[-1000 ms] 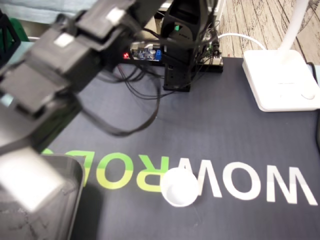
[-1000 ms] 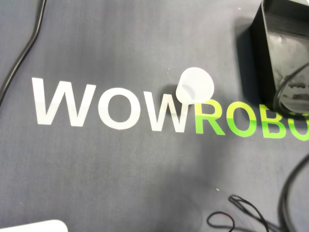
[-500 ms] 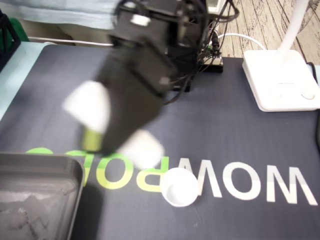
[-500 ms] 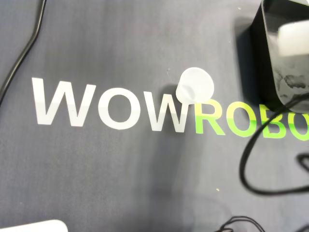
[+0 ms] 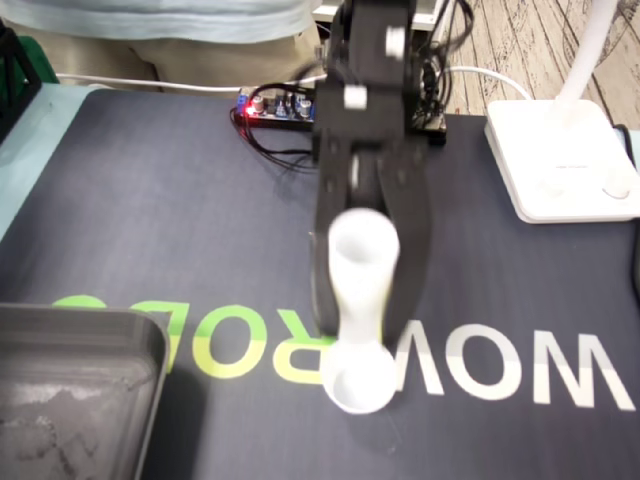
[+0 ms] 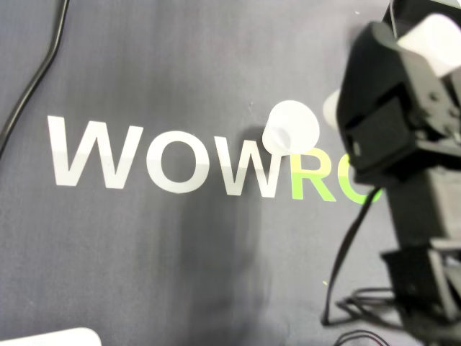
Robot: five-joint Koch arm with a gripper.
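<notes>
Small white cup (image 5: pixel 360 378) stands upright on the lettered mat (image 5: pixel 150 200), with the gripper (image 5: pixel 360 332) just above it, fingers slightly apart and a white object held between them.

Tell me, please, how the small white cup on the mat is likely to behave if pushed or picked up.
The white cup looks small and thin-walled, so it is probably very light and may slide on the mat at a slight nudge. It stands upright, so a push near the rim might tip it. Being round, it would then likely roll.
</notes>
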